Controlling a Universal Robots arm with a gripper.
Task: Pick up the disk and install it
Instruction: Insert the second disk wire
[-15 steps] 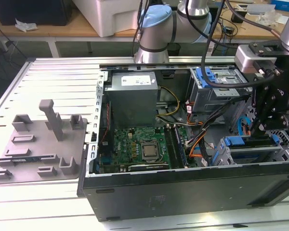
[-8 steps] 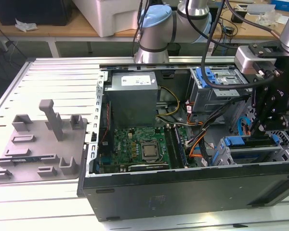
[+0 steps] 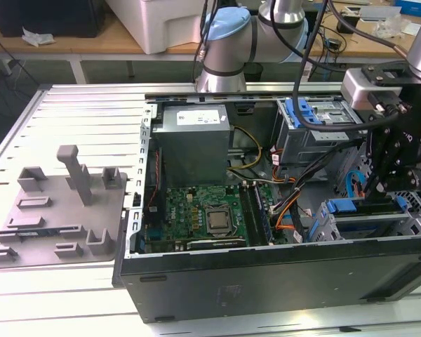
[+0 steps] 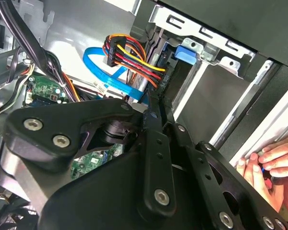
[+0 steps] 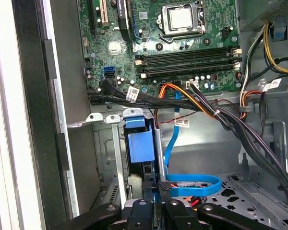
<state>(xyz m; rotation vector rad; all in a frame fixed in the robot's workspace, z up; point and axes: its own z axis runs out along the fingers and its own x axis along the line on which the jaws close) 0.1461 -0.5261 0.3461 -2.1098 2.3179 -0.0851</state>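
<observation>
The disk (image 5: 137, 143) stands on edge in a slot of the metal drive cage (image 5: 105, 158), and its blue plastic rail end faces me. In the exterior view the disk (image 3: 354, 208) lies in the bay at the case's right end, blue frame showing. My gripper (image 5: 154, 191) hangs right over the slot, its fingers drawn together at the disk's outer edge. In the second wrist view the two finger bars meet at the gripper (image 4: 158, 109), just short of the blue tab (image 4: 187, 51). What lies between the tips is hidden.
The open computer case (image 3: 266, 270) holds a motherboard (image 3: 203, 210), a grey power supply (image 3: 194, 144) and a bare blue bracket (image 3: 305, 112) in the upper cage. Blue and orange cables (image 5: 192, 184) run beside the slot. A person's two hands are beyond the case edge. A grey fixture plate (image 3: 56, 210) lies on the exterior view's left.
</observation>
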